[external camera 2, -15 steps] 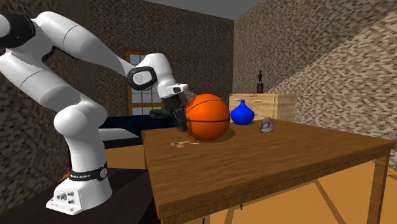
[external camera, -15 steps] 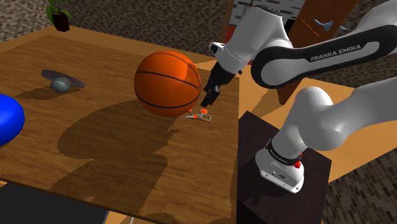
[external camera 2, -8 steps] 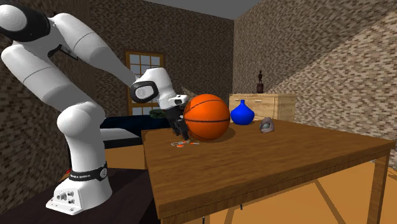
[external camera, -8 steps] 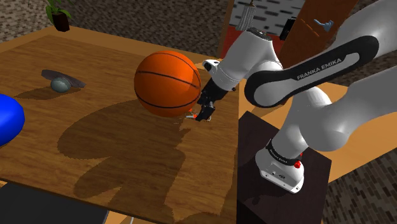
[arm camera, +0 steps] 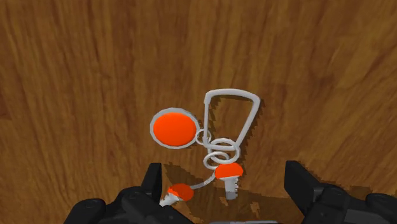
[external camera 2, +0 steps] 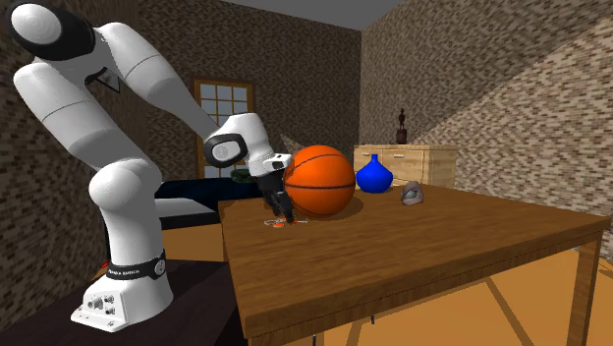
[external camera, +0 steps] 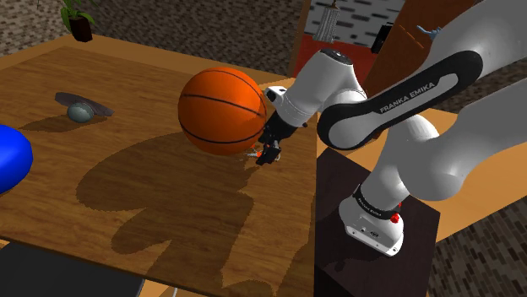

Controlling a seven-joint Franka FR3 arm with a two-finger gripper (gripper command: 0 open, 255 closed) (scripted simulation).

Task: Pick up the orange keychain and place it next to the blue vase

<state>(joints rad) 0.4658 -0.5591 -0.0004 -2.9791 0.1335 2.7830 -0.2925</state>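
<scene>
Wooden counter (external camera: 169, 211) beneath spread, empty jaws; orange keychain (arm camera: 216, 149) flat under them, beside basketball (external camera: 222, 110); best to drop straight, straddle it, pinch firmly, carry toward blue vase (external camera 2: 374, 175).

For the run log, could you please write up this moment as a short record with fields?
surface: wooden table
target: keychain with orange tags, a silver clip and rings, lying flat on the table
arm end: gripper low over the keychain, fingers open, one to each side of its small keys
neighbour: basketball, right beside the gripper
goal marker: blue vase, behind the basketball in the second exterior view
other item: small grey object near the vase
grasp: not yet closed
</scene>
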